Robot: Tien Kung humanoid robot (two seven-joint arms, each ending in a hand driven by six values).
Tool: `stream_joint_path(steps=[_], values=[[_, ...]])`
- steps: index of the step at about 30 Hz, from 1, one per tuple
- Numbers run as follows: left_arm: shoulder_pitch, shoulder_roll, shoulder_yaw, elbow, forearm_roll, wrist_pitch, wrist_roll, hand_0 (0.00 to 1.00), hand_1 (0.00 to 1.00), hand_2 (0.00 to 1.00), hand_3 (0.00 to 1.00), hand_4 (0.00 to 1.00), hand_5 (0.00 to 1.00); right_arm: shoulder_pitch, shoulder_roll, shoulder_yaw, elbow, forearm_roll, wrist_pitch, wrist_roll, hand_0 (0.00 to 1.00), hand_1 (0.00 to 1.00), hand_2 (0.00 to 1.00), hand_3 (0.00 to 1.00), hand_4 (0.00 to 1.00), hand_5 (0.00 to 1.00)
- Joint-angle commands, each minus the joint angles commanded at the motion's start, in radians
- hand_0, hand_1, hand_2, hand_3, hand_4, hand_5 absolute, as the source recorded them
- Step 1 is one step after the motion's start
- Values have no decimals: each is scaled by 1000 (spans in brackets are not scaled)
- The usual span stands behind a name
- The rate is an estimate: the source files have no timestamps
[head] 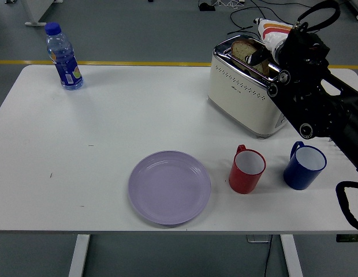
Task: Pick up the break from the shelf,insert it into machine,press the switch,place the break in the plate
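The slice of bread (242, 50) sits partway down in the slot of the cream toaster (239, 88) at the back right of the table, its upper part showing. My right hand (264, 47) is above the toaster's far end, its black fingers (257, 56) spread open at the slice's right side. The black right arm (317, 109) reaches in from the right edge. A lilac plate (169, 186) lies bare near the front middle. The toaster's switch is hidden behind my arm. My left arm is out of sight.
A red mug (247, 169) and a blue mug (305, 166) stand in front of the toaster, right of the plate. A water bottle (63, 56) with a blue cap stands at the far left corner of the white table (81, 150).
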Motion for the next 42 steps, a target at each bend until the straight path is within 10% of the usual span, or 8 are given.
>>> stream_joint_path(steps=[15,20,21,26,27,42], values=[[0,1,12,0,-18,1,-4,673,584,619,656,397,998,-61,-98,48,148,35,-50,13,886,830,961,955,764,224],[1,0,10,0,-21,0,-7,673,584,619,656,397,998,-148,-195,101,295,105,-218,31,886,830,961,955,764,224],[1,0,10,0,-21,0,-7,673,584,619,655,398,998,-153,-200,103,305,107,-248,32,509,512,585,823,428,117],[5,-1,1,0,-11,-2,-7,673,584,619,655,398,998,-264,-294,165,428,114,-409,78,509,512,585,823,428,117],[5,-1,-1,0,-10,-2,-7,672,584,620,654,396,998,-275,-301,169,437,114,-417,80,313,259,354,704,315,2],[14,-6,-41,0,36,-5,-2,672,588,622,655,395,998,-521,-409,226,575,164,-392,85,268,204,302,678,353,2]])
